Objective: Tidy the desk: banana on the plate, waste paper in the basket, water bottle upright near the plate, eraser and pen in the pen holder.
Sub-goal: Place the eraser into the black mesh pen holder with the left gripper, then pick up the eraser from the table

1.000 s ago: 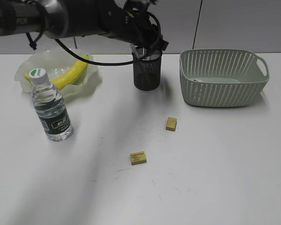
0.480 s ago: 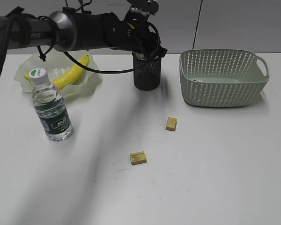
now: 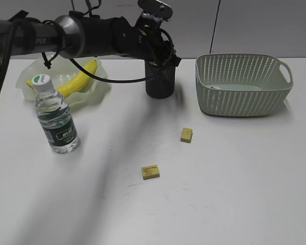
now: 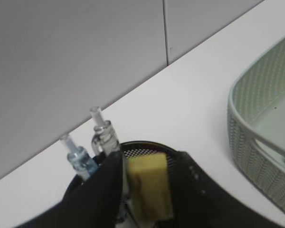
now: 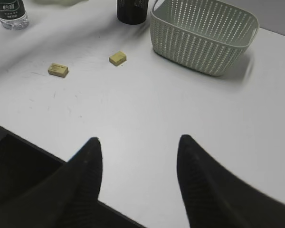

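On the left of the desk (image 3: 234, 194) the banana (image 3: 79, 79) lies in the ruffled plate (image 3: 99, 89), and the water bottle (image 3: 55, 115) stands upright just in front of it.

Further right, the left gripper (image 4: 147, 190) hangs over the black mesh pen holder (image 3: 159, 79), where two clear pen tops (image 4: 102, 133) stand. A yellow eraser (image 4: 149, 190) sits between its jaws above the mouth of the cup. The jaws stand partly apart; whether they grip or have let go I cannot tell.

The risk, I judge, is the eraser catching on the rim or the pens and tipping outside, or a low withdrawal knocking the cup over.

Two more erasers (image 3: 150, 172) (image 3: 186, 135) lie loose on the desk, well apart from the holder. The basket (image 3: 242, 97) stands at the right. The right gripper (image 5: 137, 152) hovers wide apart and empty over bare desk.
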You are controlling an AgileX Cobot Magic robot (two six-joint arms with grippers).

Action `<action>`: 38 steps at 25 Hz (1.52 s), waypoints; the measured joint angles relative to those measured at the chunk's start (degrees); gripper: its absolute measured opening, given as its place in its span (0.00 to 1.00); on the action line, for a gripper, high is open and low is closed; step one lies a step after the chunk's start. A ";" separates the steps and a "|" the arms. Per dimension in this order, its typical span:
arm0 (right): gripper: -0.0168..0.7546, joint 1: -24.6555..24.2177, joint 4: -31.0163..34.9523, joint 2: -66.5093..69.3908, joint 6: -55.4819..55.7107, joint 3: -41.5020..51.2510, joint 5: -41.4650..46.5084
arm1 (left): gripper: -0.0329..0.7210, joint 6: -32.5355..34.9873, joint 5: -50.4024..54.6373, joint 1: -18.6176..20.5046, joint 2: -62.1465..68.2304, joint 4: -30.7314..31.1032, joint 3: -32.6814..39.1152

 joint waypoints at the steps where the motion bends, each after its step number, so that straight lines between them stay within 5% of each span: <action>1: 0.56 0.00 0.00 0.00 0.00 0.00 0.00 | 0.45 0.00 0.22 0.00 0.00 0.00 0.00; 17: 0.56 0.00 0.00 0.00 0.00 0.00 0.00 | 0.53 0.00 9.32 0.00 -14.03 0.45 0.00; 29: 0.56 0.00 0.00 0.00 0.00 0.00 0.00 | 0.53 -1.51 39.18 0.30 -33.40 4.89 0.00; 38: 0.55 0.00 0.00 0.00 0.00 0.00 0.00 | 0.53 -14.20 61.71 0.30 -48.45 18.46 0.40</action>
